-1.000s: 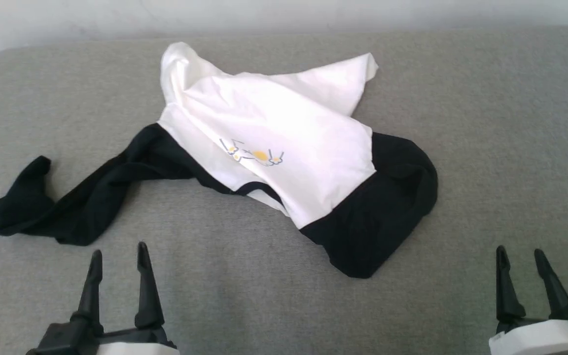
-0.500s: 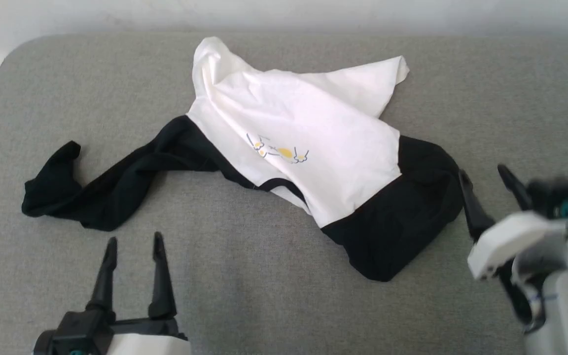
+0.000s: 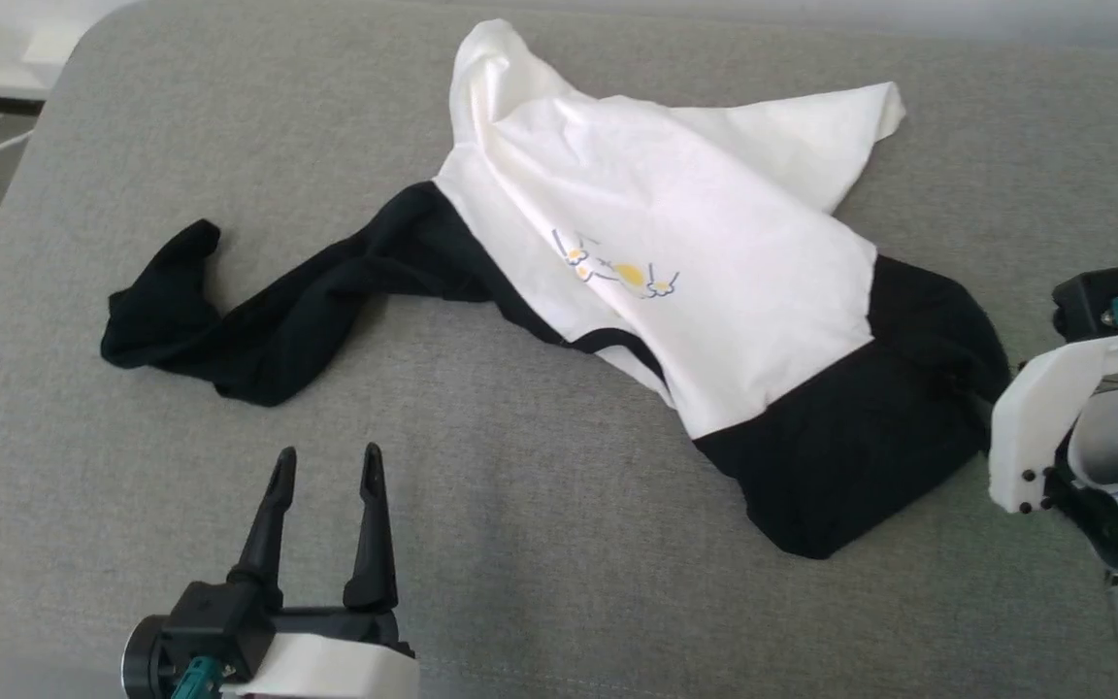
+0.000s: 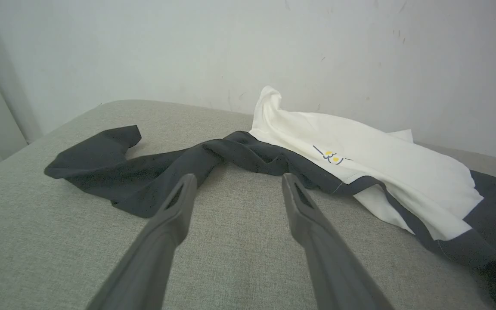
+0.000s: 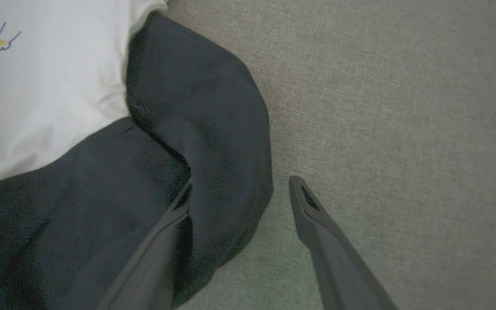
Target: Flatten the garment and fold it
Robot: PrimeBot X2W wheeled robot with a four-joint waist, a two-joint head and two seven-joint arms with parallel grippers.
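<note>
Right wrist view: the right gripper (image 5: pixel 241 183) is spread wide and empty. One finger lies over the edge of a black sleeve of the garment (image 5: pixel 205 107), whether touching is unclear; the other lies over the bare grey fabric surface (image 5: pixel 403 107). Head view: the left gripper (image 3: pixel 328 454), equally wide and empty, sits apart from the garment, whose other sleeve lies just beyond its fingertips.

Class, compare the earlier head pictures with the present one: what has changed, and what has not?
The right gripper has swung forward and inward to the garment's right black sleeve, jaws open astride its edge, nothing gripped. The head camera has turned too, so the picture shift is no move of things. The left gripper stays open, and the garment stays crumpled.
</note>
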